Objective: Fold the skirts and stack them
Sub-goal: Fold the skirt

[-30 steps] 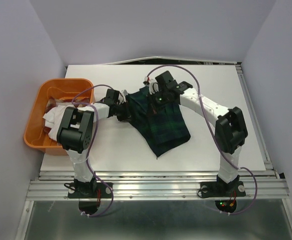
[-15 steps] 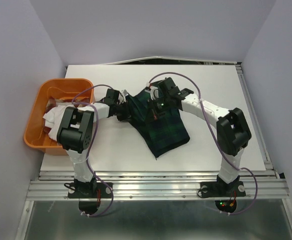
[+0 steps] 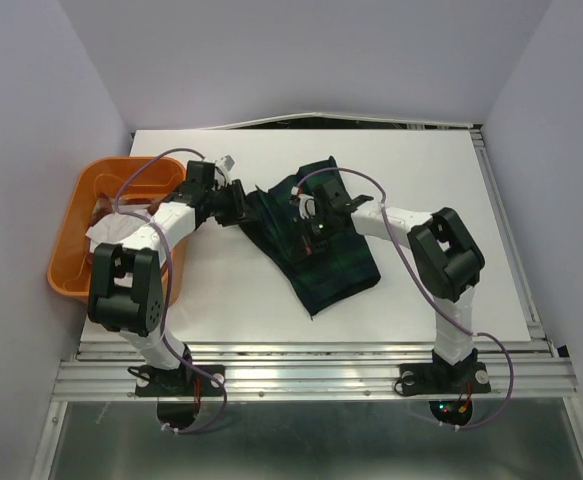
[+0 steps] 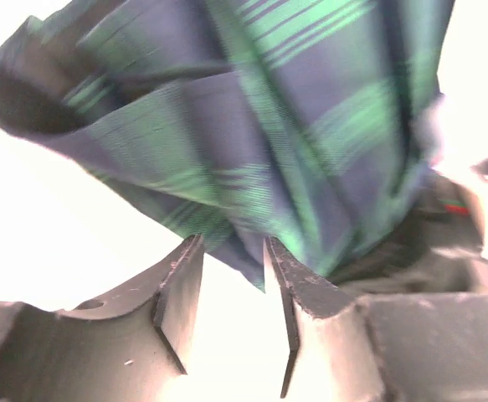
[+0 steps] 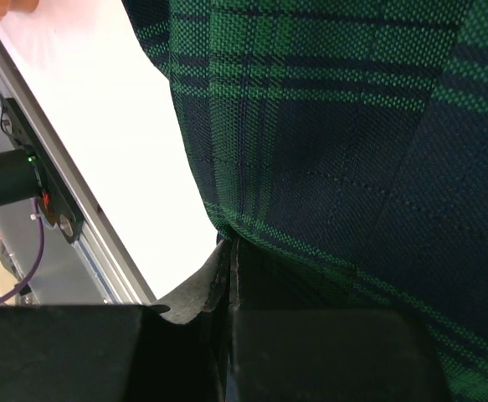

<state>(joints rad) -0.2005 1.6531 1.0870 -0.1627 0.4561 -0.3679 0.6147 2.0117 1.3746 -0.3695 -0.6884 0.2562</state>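
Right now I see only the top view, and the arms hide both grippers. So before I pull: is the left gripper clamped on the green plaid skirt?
Observer: No. The left wrist view shows the left gripper with its jaws parted. The edge of the green plaid skirt just reaches the tips, unpinched.
Operator: And the right one?
Observer: The right wrist view shows the right gripper shut, with a fold of the skirt pinched between its fingers.

Bare counter (image 3: 471,200) lies open at 12 and 3 o'clock of the plaid skirt (image 3: 341,265). The orange basket (image 3: 63,270) walls off 9 o'clock, while the left arm (image 3: 161,222) and right arm (image 3: 401,218) arch across the middle.
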